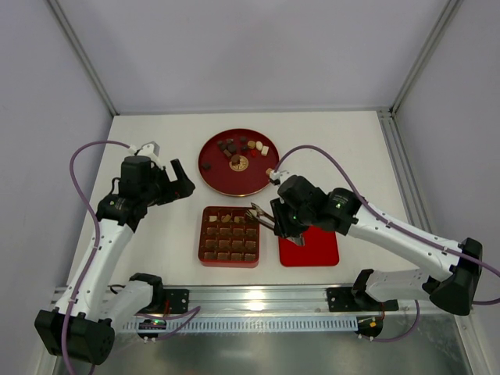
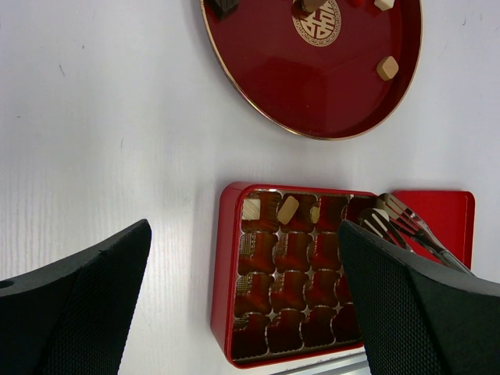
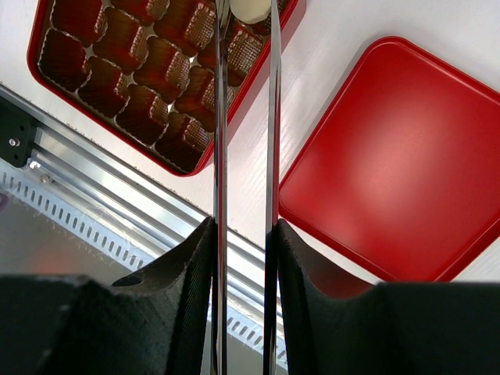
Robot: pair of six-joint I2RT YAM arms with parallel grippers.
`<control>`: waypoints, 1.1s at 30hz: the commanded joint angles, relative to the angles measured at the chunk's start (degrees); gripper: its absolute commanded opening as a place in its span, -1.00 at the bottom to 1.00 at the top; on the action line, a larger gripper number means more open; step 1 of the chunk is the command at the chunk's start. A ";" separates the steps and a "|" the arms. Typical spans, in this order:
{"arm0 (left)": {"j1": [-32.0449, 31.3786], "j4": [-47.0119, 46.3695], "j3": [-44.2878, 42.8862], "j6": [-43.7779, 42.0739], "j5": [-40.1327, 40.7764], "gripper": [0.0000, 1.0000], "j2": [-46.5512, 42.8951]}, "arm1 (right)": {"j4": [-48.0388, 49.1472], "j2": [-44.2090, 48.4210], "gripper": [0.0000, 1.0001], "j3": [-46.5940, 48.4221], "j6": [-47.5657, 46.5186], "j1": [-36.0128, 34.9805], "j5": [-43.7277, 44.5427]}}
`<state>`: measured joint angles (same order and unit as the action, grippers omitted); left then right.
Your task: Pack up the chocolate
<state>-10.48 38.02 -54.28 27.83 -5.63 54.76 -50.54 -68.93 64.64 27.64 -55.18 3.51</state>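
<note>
Several chocolate pieces (image 1: pixel 242 146), dark, brown and cream, lie on a round red plate (image 1: pixel 234 178). The red grid box (image 1: pixel 202 237) stands in front of it; its far row holds a few cream pieces (image 2: pixel 288 209). My right gripper (image 1: pixel 283 223) is shut on metal tongs (image 1: pixel 258 215), whose tips hold a cream-white piece (image 3: pixel 250 8) over the box's far right corner (image 3: pixel 269 43). My left gripper (image 1: pixel 183 183) is open and empty, above the table left of the plate.
The flat red lid (image 1: pixel 312 248) lies right of the box, partly under my right wrist. A metal rail (image 1: pixel 258 301) runs along the near edge. One cream piece (image 2: pixel 387 68) sits apart near the plate's rim (image 2: pixel 328 134).
</note>
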 commanded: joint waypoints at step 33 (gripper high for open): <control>0.02 -0.58 0.05 -0.77 -0.35 0.99 -0.36 | 2.12 -1.47 -0.20 1.28 0.84 -1.60 2.03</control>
<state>-10.48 38.02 -54.28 27.83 -5.63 54.76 -50.57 -70.22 64.60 27.83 -56.31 4.64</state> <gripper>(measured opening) 0.996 0.395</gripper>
